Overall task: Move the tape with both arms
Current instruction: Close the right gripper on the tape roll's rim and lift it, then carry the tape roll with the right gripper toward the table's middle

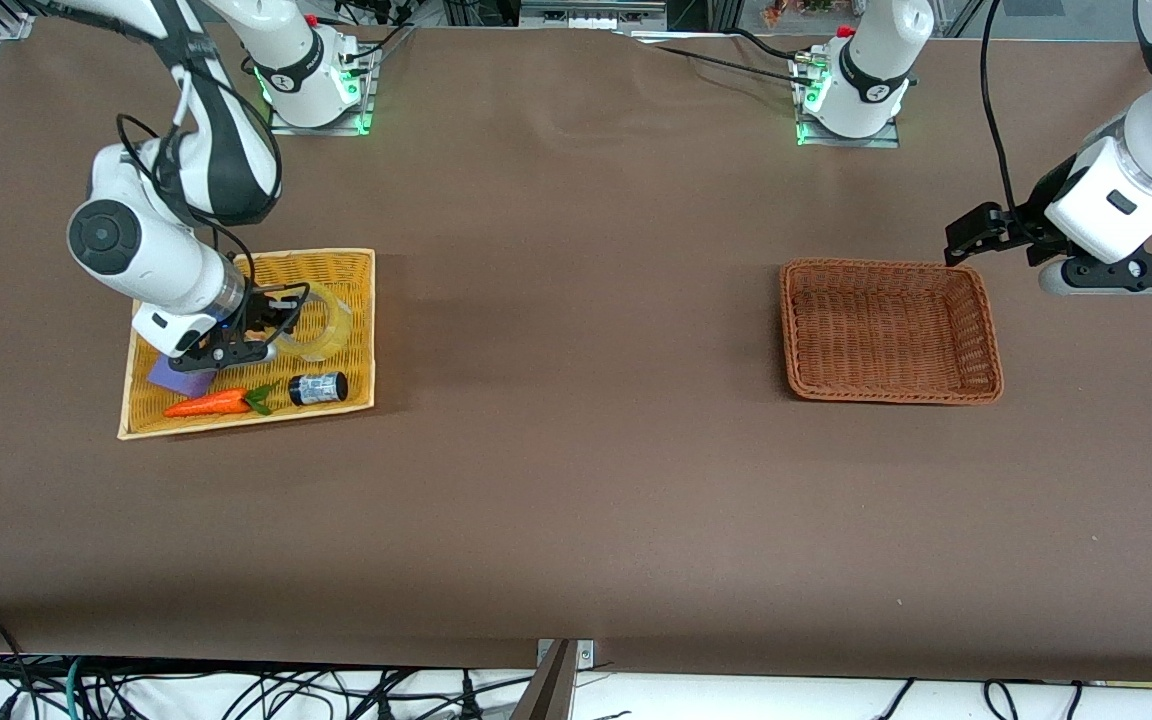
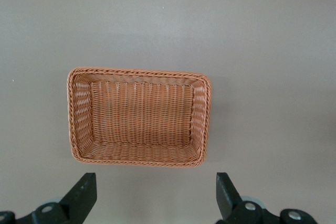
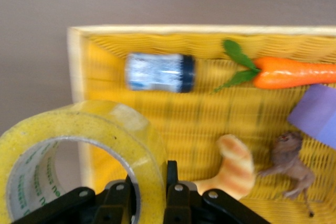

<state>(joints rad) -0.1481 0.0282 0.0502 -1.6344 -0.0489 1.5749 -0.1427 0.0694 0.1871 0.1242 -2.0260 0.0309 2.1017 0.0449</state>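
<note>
The tape [image 1: 324,326] is a yellowish ring with a grey core. It sits tilted in my right gripper [image 1: 281,320], over the yellow tray [image 1: 356,256] at the right arm's end of the table. In the right wrist view the gripper [image 3: 149,182] is shut on the tape's [image 3: 79,145] wall, one finger inside the ring and one outside. My left gripper [image 1: 966,240] is open and empty. It hangs over the table beside the brown wicker basket [image 1: 886,266]. In the left wrist view the left gripper [image 2: 156,192] has its jaws wide apart, with the basket [image 2: 139,72] empty below.
In the yellow tray lie a dark bottle [image 1: 318,388], an orange carrot toy [image 1: 211,403] and a purple card [image 1: 181,380]. The right wrist view also shows a striped croissant toy [image 3: 234,169] and a small brown animal figure [image 3: 289,161].
</note>
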